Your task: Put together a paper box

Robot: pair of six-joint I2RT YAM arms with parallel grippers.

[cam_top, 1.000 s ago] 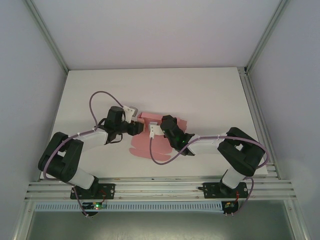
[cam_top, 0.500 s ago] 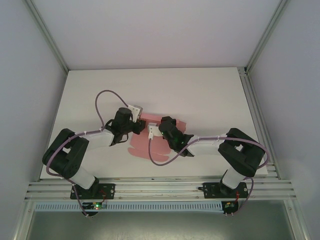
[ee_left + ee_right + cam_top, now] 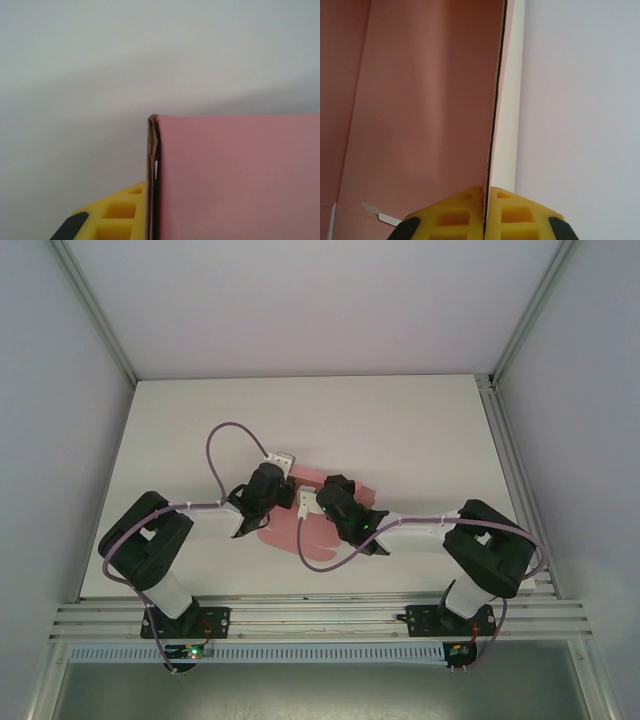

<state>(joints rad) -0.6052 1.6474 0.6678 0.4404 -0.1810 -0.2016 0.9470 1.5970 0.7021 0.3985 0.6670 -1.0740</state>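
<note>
Assembly stood at an early-to-middle stage, judged from the card's form. The paper box (image 3: 283, 534) lay near the centre of the bench (image 3: 400, 420), slightly toward 6 o'clock, and in the overhead view it read as a largely flat pink sheet, not a closed box. The left end effector (image 3: 285, 496) met it from 9 o'clock. In the left wrist view one yellow pad (image 3: 122, 214) lay against a doubled, folded card edge; the opposite pad was hidden behind the pink panel, so the pinch on that fold is an inference. The right end effector (image 3: 485, 212) worked from 3 o'clock, its two pads pressed together on a thin card wall standing upright, pink on both its 9 o'clock face and its 3 o'clock face. At least one wall was therefore raised and one edge creased. Outstanding work appeared to include raising the other walls, tucking tabs and closing the box; no tab could be confirmed as seated.
</note>
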